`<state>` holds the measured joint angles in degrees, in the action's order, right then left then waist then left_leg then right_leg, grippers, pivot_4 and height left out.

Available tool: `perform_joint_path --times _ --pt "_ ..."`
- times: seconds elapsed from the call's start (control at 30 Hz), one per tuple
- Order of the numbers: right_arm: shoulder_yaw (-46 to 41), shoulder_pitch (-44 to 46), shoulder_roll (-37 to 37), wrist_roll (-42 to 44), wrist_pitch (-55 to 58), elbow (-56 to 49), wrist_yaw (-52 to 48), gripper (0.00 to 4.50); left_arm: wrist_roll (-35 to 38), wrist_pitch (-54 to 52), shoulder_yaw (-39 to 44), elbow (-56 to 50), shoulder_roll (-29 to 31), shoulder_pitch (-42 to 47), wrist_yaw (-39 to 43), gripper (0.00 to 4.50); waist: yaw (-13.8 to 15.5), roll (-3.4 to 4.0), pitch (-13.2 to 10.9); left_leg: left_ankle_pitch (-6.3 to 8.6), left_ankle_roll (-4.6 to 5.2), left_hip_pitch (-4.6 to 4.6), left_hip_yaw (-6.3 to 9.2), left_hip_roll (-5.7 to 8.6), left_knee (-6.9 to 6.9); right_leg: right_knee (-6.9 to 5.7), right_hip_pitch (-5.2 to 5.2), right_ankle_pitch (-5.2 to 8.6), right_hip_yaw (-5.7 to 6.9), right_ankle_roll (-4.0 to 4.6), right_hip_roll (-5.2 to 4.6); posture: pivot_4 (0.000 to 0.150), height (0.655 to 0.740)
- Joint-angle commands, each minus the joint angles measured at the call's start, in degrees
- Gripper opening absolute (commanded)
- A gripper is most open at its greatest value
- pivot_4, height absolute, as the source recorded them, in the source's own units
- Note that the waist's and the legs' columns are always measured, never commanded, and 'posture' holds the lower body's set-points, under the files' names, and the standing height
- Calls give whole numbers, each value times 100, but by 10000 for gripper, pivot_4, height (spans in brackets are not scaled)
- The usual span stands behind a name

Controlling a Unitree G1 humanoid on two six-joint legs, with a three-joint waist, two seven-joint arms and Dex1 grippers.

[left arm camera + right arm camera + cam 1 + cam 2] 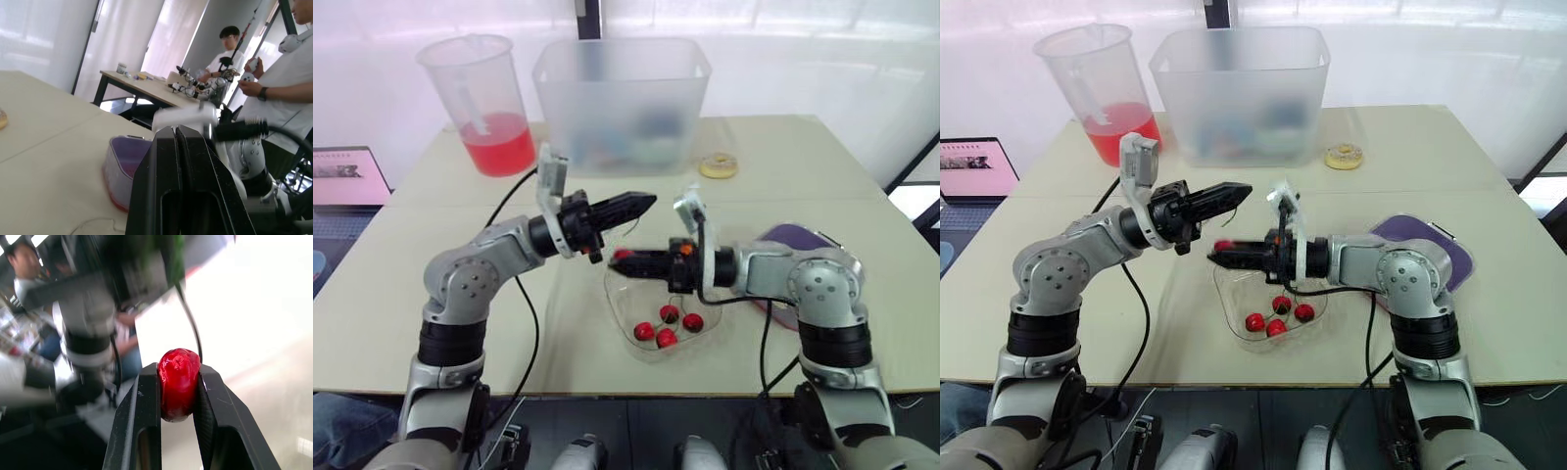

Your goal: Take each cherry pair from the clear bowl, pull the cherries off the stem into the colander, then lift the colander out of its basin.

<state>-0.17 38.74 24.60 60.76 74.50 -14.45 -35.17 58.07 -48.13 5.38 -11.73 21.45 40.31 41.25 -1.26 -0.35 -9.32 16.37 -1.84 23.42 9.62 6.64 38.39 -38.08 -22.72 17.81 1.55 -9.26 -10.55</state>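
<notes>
The clear bowl [615, 299] sits at the table's front middle with several red cherries [667, 338] loose in it. Over the bowl's far left rim, my right gripper [621, 260] is shut on one red cherry [178, 382], held a little above the rim. My left gripper [648, 202] hovers just above and behind it with its fingers pressed together; whether a stem is pinched there I cannot tell. The purple basin with the colander [128, 161] stands on the table at the right, mostly hidden behind my right arm [793, 237].
A pitcher of red liquid [491, 108] and a large frosted tub [622, 98] stand at the back. A yellow ring [718, 165] lies to the tub's right. A laptop [974, 166] sits off the left edge. People stand beyond the table [230, 49].
</notes>
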Motion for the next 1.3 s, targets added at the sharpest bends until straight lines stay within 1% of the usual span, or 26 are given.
perform_joint_path --times 0.03,0.13,0.2,0.27,0.3,0.37,0.43,0.5,0.57,0.63,0.73,0.77,0.87,0.9,0.93,0.97,1.03,1.07,1.2,1.3 --pt "-71 46 256 66 -42 -293 -197 7093 -2 164 109 -74 -39 66 44 0 2 0 0 0 0 0 -1 0 0 0 0 0 0 0 0 1500 7400" --pt "-335 119 747 205 -9 -403 -392 7093 -26 209 149 -87 -35 15 14 0 29 0 0 0 0 0 -1 1 0 1 1 0 0 0 0 1500 7400" --pt "-592 241 1356 113 -88 -315 -654 7093 -12 217 221 -88 16 -29 -22 0 44 -1 -1 0 0 0 0 4 2 4 4 0 1 0 -2 1500 7400" --pt "-723 427 2195 -306 -346 56 -1011 7093 -8 211 279 -102 114 -104 -12 0 48 -2 -1 0 1 1 -1 8 5 8 6 0 1 0 -5 1500 7400" --pt "-646 523 2714 -672 -584 320 -1254 7093 -7 204 309 -111 171 -151 -7 0 46 -2 -1 0 1 1 -2 9 5 9 6 0 1 0 -4 1500 7400" --pt "-257 618 3681 -1537 -1229 878 -1791 7093 -2 202 367 -136 269 -244 -8 0 45 -3 -2 1 2 1 -6 9 4 12 4 1 2 -2 -5 1500 7400" --pt "147 638 4293 -2215 -1799 1389 -2284 7093 -19 227 399 -157 333 -324 -6 0 31 -3 -2 1 2 1 -10 8 0 14 4 1 4 -2 -2 1500 7400" --pt "456 705 4570 -2691 -2175 1827 -2656 7093 -71 289 407 -158 364 -383 -12 0 9 -3 -2 1 2 -3 -23 6 -5 24 5 2 4 -3 0 1500 7400" --pt "821 779 4690 -3258 -2585 2269 -2959 7093 -135 379 427 -148 326 -428 -77 0 -18 -3 -2 1 2 -5 -30 -2 -5 26 4 2 3 -3 0 1500 7400" --pt "1065 836 4666 -3673 -2891 2633 -3213 7093 -161 434 443 -186 282 -482 -137 0 -21 -2 -3 1 2 -5 -39 -6 -9 27 1 2 3 -3 0 1500 7400" --pt "1148 957 4414 -3840 -2870 2938 -3418 7093 -104 425 478 -415 296 -747 -222 0 -46 -2 -3 1 1 -3 -38 -10 -16 31 -4 2 0 -3 -1 1500 7400" --pt "1216 986 4384 -4024 -2944 3022 -3413 7093 -94 423 485 -463 316 -812 -244 0 -48 -2 -3 1 1 -3 -35 -10 -16 32 -4 2 0 -3 -1 1500 7400" --pt "1280 1089 4302 -4323 -2947 3121 -3450 18050 -74 442 520 -531 314 -861 -384 0 -6 -2 -3 1 1 -2 -24 -9 -13 33 -4 2 1 -3 -1 1500 7400" --pt "1278 1122 4277 -4354 -2905 3102 -3506 23638 -62 442 517 -555 312 -842 -418 0 18 -2 -3 1 1 -2 -24 -8 -11 33 -3 2 0 -3 -1 1500 7400" --pt "1289 1155 4265 -4405 -2887 3092 -3566 27295 -57 440 508 -575 319 -822 -432 0 29 -2 -3 1 1 -2 -24 -8 -10 33 -3 2 0 -3 -1 1500 7400" --pt "1308 1191 4270 -4464 -2885 3089 -3636 33414 -50 439 505 -589 324 -810 -446 0 40 -2 -3 1 1 -2 -24 -8 -10 34 -2 2 0 -3 -1 1500 7400" --pt "1351 1271 4313 -4627 -2960 3125 -3765 43086 -63 441 510 -586 347 -824 -454 0 50 -2 -3 1 1 -1 -23 -7 -10 36 -2 2 0 -3 -1 1500 7400" --pt "1368 1317 4337 -4742 -3086 3157 -3798 44614 -79 445 524 -574 363 -853 -454 0 48 -2 -3 1 1 -1 -22 -6 -10 37 -1 2 0 -3 -1 1500 7400" --pt "1284 1698 4300 -4822 -3154 3011 -4108 44614 2 345 672 -582 476 -1067 -467 0 25 -1 -3 1 1 -1 -23 -8 -12 37 -4 2 0 -3 0 1500 7400" --pt "1108 2001 4180 -4571 -3200 2746 -4516 44614 273 108 891 -661 640 -1325 -603 0 2 0 -3 1 1 -2 -24 -11 -16 38 -8 2 -1 -3 1 1500 7400"
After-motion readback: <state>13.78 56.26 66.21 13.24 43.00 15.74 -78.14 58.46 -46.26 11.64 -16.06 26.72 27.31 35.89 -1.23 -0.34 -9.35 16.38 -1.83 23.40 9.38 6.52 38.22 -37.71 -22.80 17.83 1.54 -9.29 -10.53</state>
